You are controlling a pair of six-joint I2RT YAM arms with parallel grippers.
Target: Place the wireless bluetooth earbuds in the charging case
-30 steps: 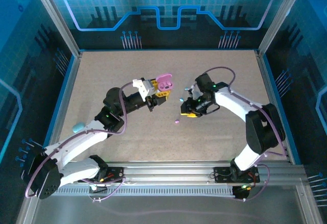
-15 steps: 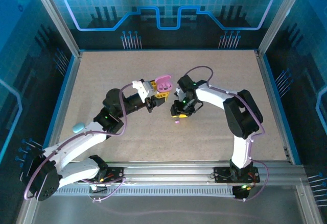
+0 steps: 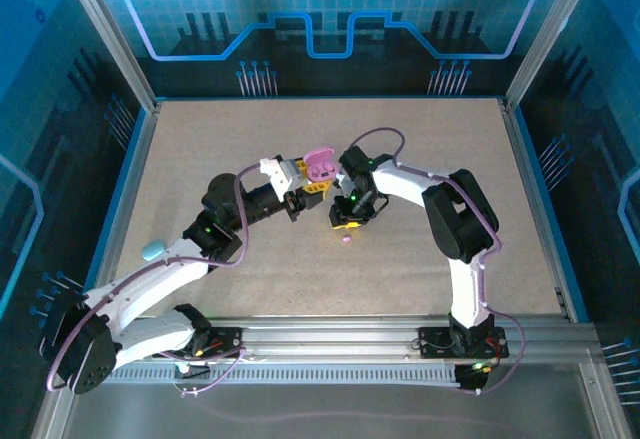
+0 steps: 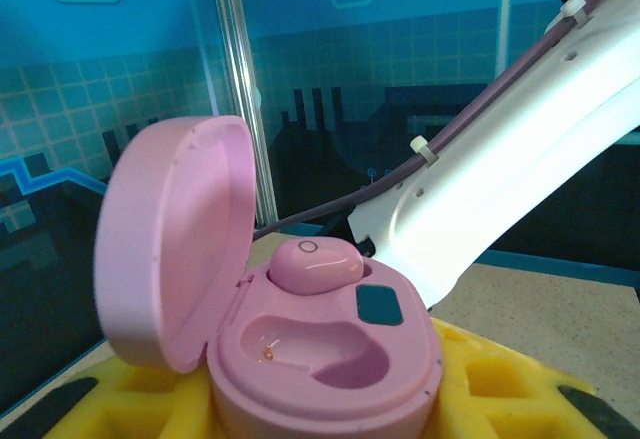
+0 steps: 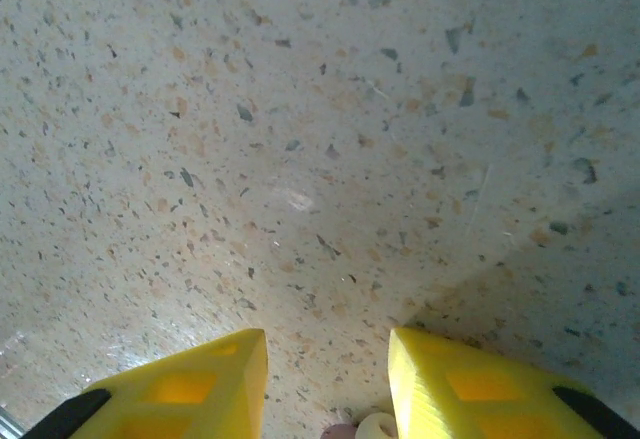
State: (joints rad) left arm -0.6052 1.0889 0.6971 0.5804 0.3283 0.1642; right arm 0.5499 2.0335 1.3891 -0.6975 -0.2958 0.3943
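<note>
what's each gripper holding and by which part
Left gripper holds the open pink charging case by its lower body. Right gripper: jaws apart, a loose pink bud seen between them.

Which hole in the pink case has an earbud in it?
The far one in the pink rounded plastic charging case, beside the dark teal patch: a glossy pink earbud sits there. The near hole is empty.

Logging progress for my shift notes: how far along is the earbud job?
Done: one pink bud sits in the open pink case, held by the left claw. In hand: right claw low near a loose bud. Left: the case's near socket is empty.
</note>
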